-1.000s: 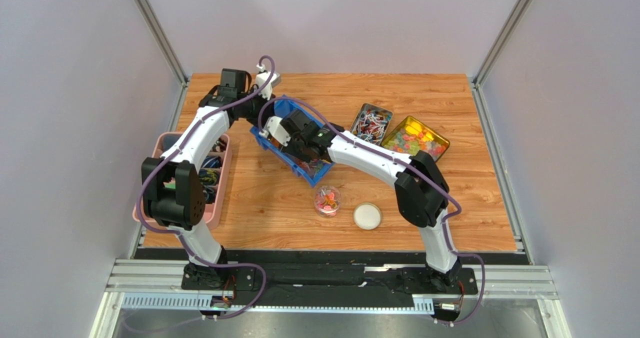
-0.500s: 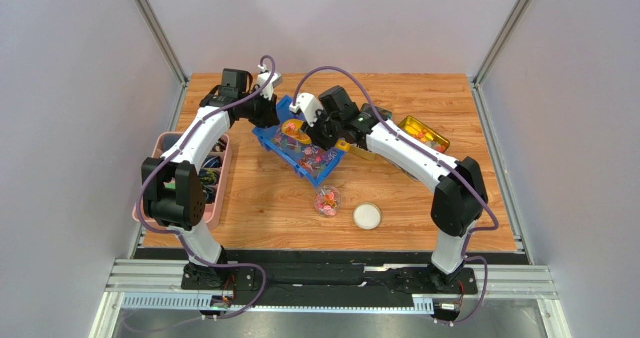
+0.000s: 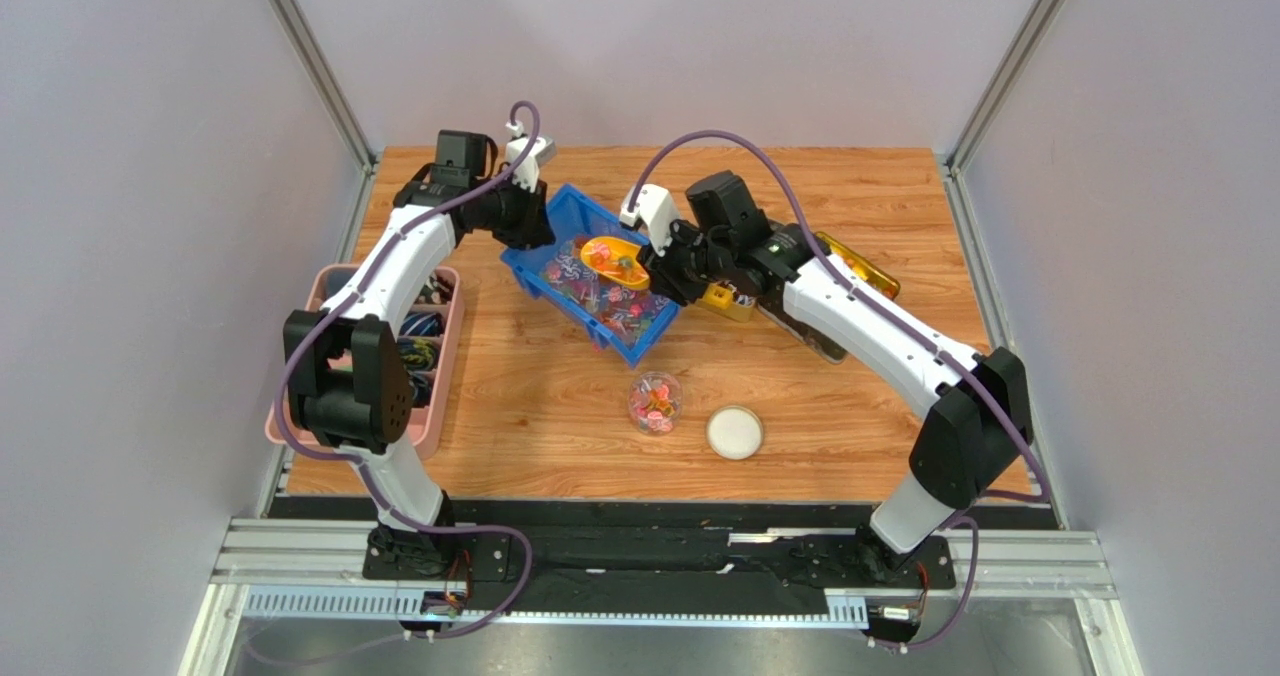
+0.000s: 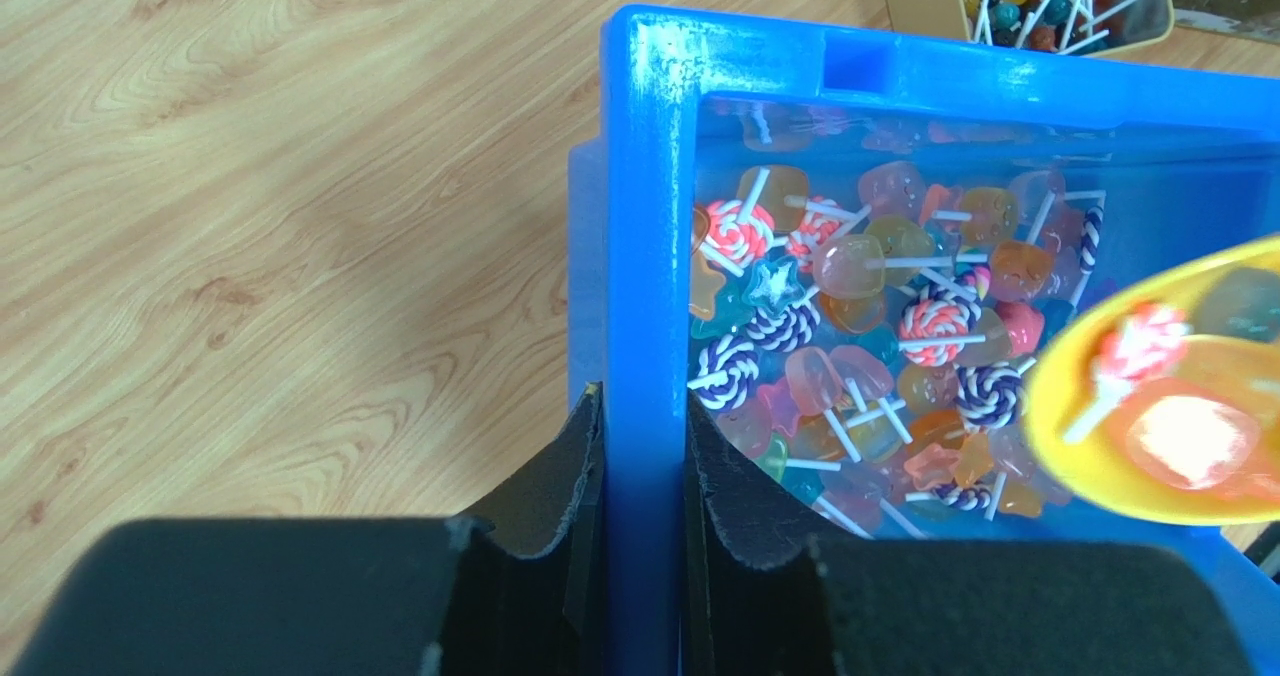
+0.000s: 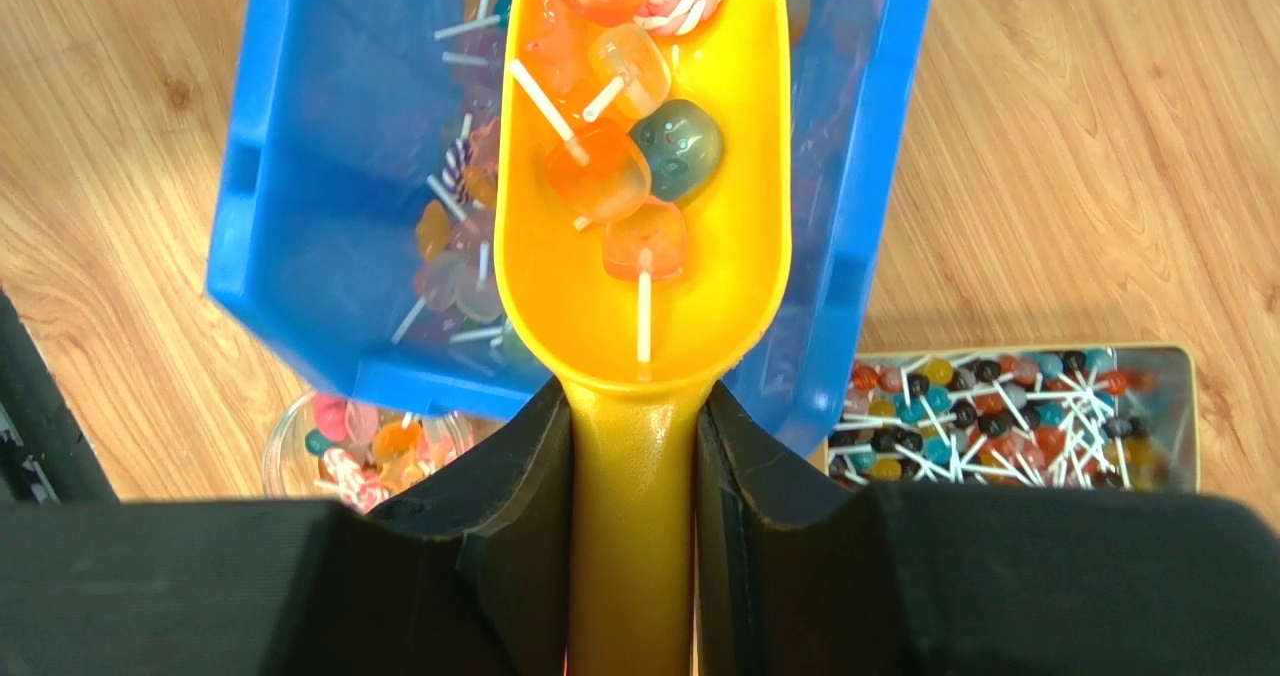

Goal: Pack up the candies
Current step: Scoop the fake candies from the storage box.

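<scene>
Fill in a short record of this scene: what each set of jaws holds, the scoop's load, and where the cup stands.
left jaws: shut on the blue bin wall
right jaws: shut on the yellow scoop handle
scoop load: several candies, held above the bin
clear cup: near side of the bin, candies inside
white disc: right of cup

I can read no words, numbers or brand marks anywhere in view: none on the candies (image 4: 864, 264), the blue bin (image 4: 646, 256), the yellow scoop (image 5: 736, 226) or the gold tin (image 5: 1037, 352).
</scene>
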`<state>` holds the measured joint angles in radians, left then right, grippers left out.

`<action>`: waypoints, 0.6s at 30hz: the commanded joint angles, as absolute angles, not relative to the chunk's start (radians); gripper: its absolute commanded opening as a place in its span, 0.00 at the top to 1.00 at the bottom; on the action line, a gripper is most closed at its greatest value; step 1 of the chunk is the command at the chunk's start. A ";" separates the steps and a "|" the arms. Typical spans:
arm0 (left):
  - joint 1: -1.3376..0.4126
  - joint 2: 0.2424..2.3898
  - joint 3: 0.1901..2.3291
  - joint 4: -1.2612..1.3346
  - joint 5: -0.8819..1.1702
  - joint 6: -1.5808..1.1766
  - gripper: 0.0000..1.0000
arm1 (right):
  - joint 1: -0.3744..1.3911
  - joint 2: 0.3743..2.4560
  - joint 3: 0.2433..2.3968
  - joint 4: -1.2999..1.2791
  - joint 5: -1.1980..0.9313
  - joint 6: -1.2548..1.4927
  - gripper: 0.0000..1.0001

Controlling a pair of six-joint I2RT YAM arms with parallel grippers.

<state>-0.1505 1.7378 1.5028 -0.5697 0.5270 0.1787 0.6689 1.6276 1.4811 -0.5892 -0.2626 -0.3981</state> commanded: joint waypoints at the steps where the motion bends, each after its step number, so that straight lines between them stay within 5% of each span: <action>1: -0.144 1.738 1.574 -0.549 0.627 0.114 1.00 | 0.643 1.505 1.462 -0.572 -0.316 -0.423 1.00; 18: -0.143 1.787 1.513 -0.500 0.560 0.103 1.00 | 0.629 1.250 1.313 -0.893 -0.331 -0.566 1.00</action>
